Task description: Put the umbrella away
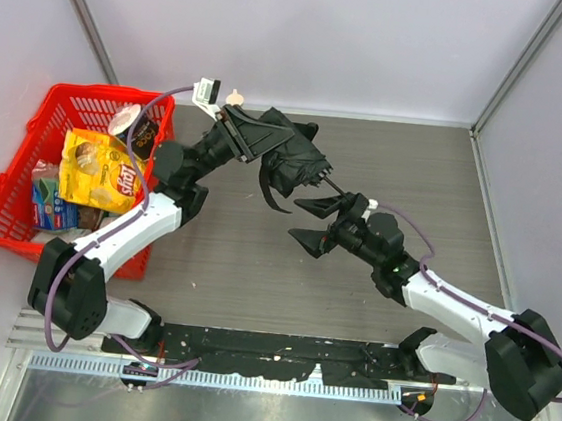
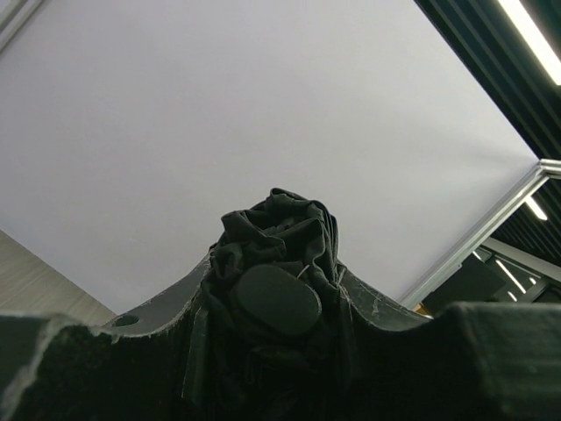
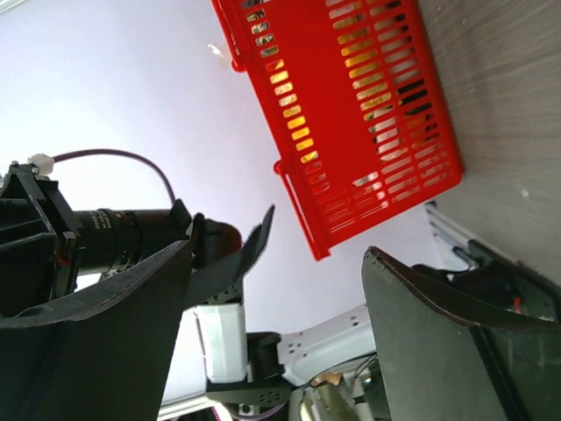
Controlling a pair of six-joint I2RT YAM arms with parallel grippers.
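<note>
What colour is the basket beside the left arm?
Red; the basket shows best in the top view.

The left end effector (image 1: 234,133) is raised, jaws clamped — the right end effector (image 1: 312,224) opposite, jaws spread wide.

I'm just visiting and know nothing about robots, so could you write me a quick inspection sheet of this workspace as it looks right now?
Surface: grey wood-grain table; no spills seen.
Job's things: black umbrella, fabric bunched, held off the table, thin shaft pointing toward the right arm.
Clutter: red basket at the table's left side, holding a yellow snack bag and other packets.
Grippers: left tool shut on the umbrella's fabric; right tool open, close to the shaft end, holding nothing.
Cables: purple cables run along both arms; no snag seen.
Surroundings: pale walls with metal corner posts; dark slatted ceiling with strip lights.
</note>
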